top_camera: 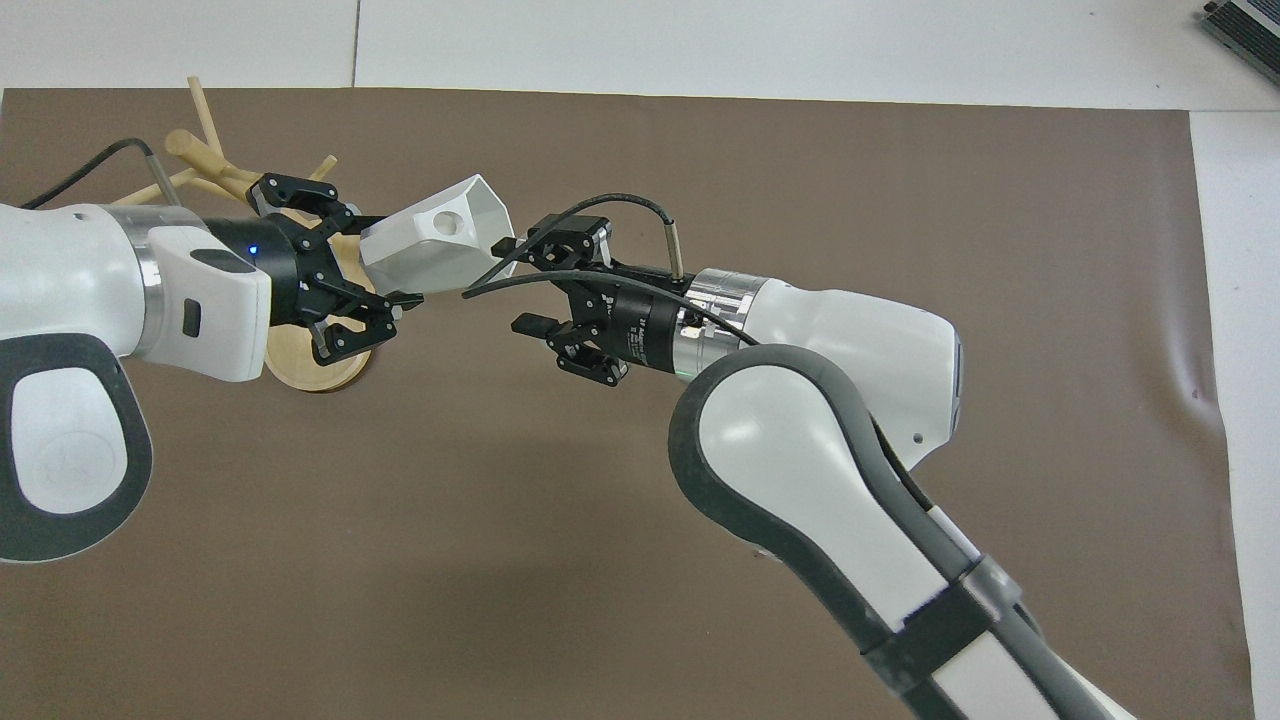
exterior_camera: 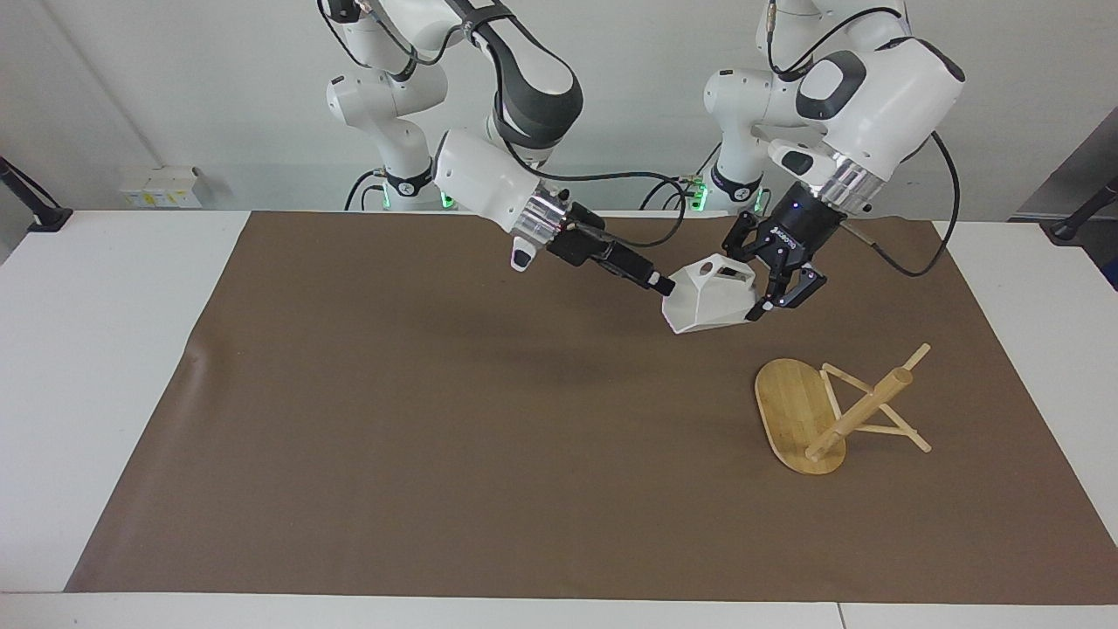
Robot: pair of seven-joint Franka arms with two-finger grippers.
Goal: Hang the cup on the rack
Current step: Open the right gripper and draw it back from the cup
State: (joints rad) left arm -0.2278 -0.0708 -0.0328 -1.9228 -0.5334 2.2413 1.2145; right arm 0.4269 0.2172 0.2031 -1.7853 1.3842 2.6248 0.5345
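The white faceted cup [exterior_camera: 709, 303] [top_camera: 440, 243] hangs in the air over the brown mat, tilted, its handle with the round hole facing up. My left gripper [exterior_camera: 769, 293] [top_camera: 372, 282] is shut on the cup's closed end. My right gripper [exterior_camera: 660, 284] [top_camera: 532, 287] stands open just beside the cup's open mouth, with nothing between its fingers. The bamboo rack [exterior_camera: 795, 411] [top_camera: 205, 155] stands upright on the mat toward the left arm's end, its oval base flat and its post and pegs sticking up. In the overhead view the left arm hides most of the rack.
A brown mat [exterior_camera: 437, 437] covers most of the white table [exterior_camera: 105, 349]. The right arm's forearm [top_camera: 820, 420] stretches over the middle of the mat. Cables loop from both wrists.
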